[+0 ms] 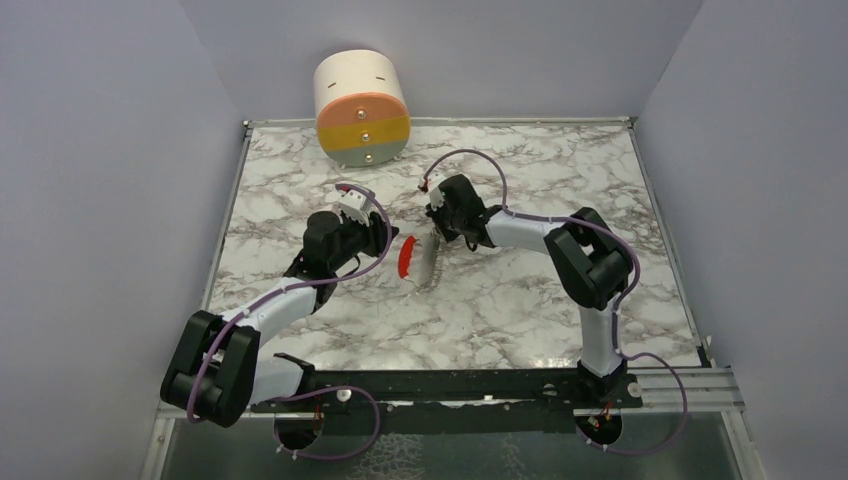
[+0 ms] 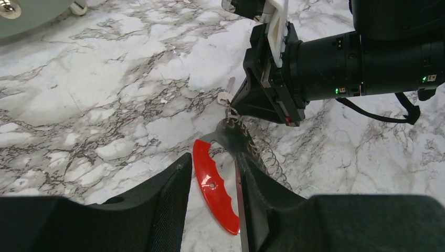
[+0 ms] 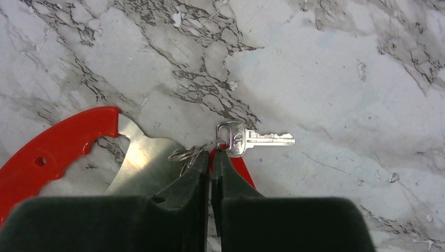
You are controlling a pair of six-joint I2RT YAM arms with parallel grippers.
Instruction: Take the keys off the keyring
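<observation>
Inspecting: keyring (image 3: pixel 191 153) and its single visible key (image 3: pixel 257 139), on the tabletop (image 3: pixel 315 63) between the two arms.
Keyring location: low over the marble, linking the key's head to the metal blade of a red-handled tool (image 3: pixel 52 152). Whether it rests on the surface cannot be told.
Key: flat, blade pointing away from the tool, not yet off the ring.
Right end effector (image 3: pixel 211 155): fingers pressed together, tips at the ring wire just beside the key's head. Whether the wire is actually caught cannot be told.
Left end effector (image 2: pixel 212 160): jaws standing apart well above the tabletop, with the tool's red handle lying below them. The tool is not clamped.
Coiled spring (image 2: pixel 265 155): lies just beside the blade, near the ring.
Risk 1: the thin wire slips from the closed tips under a pull, because the hold is narrow.
Risk 2: if the tool is not held fast, the whole bunch drags along instead of the key sliding round the ring.
Risk 3: the spring snags the ring or a fingertip.
Risk 4: the two end effectors are close together, so a sideways tug could bring them into contact.
</observation>
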